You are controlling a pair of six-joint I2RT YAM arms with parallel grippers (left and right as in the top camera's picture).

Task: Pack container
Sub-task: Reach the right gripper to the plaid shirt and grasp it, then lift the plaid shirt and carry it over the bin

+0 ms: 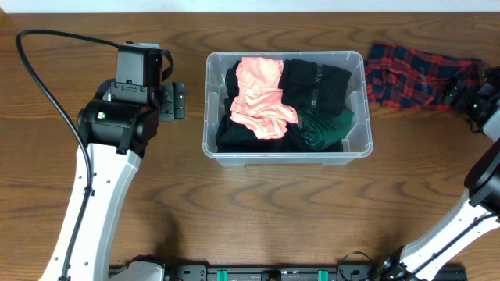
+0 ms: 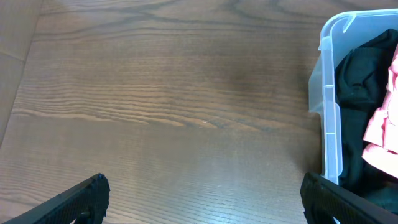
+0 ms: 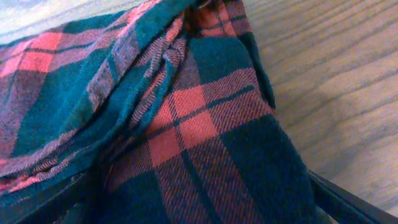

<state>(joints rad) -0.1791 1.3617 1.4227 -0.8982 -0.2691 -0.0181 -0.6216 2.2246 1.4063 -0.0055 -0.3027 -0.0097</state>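
Observation:
The container [image 1: 211, 144] is a clear plastic tub at the middle of the table, holding a pink garment [image 1: 262, 97], black clothes [image 1: 316, 82] and a dark green garment [image 1: 324, 129]. Its corner also shows in the left wrist view [image 2: 329, 118]. My left gripper [image 1: 173, 101] is open and empty just left of the tub, high over bare wood [image 2: 202, 199]. A red and dark green plaid cloth [image 1: 418, 74] lies on the table right of the tub. My right gripper [image 1: 467, 101] is at its right end. The plaid cloth [image 3: 199, 124] fills the space between its spread jaws [image 3: 199, 205].
The table is dark brown wood [image 1: 273, 218]. The left arm's black cable [image 1: 47, 86] loops over the left side. The right arm rises from the front right corner [image 1: 469, 211].

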